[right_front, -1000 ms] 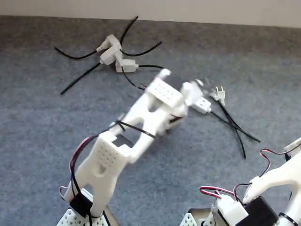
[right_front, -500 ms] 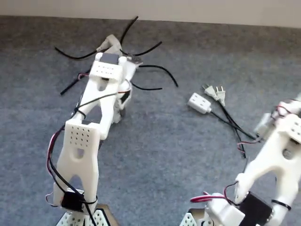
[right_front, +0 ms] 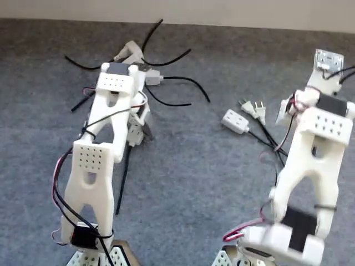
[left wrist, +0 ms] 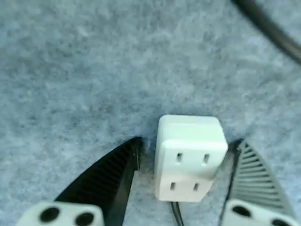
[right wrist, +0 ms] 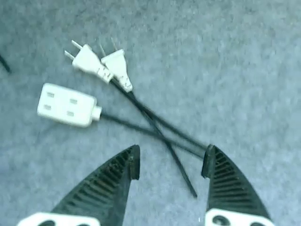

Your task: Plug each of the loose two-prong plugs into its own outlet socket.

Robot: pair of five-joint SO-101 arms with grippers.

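Note:
A white outlet socket point(left wrist: 190, 157) with a black cord lies on the grey carpet. My left gripper point(left wrist: 187, 141) stands open astride it, with a thin gap on each side. In the high view this socket point(right_front: 135, 134) sits under the left arm, its cord point(right_front: 123, 174) trailing toward the arm's base. Two white two-prong plugs point(right wrist: 87, 61) point(right wrist: 117, 68) lie side by side, next to a second socket point(right wrist: 68, 106). My right gripper point(right wrist: 171, 157) hovers open above their crossing black cords point(right wrist: 160, 132), a little short of the plugs point(right_front: 252, 108) and the socket point(right_front: 234, 121).
At the far left lie more white sockets point(right_front: 130, 51) point(right_front: 152, 79) in a tangle of black cords point(right_front: 177, 83). The right arm point(right_front: 319, 124) stands over the cords at the right. Bare carpet point(right_front: 194, 183) stretches between the two arms.
The left arm has swung from the table's middle to the left and set down a socket. The right arm has come up from the near right corner to above the plug cords.

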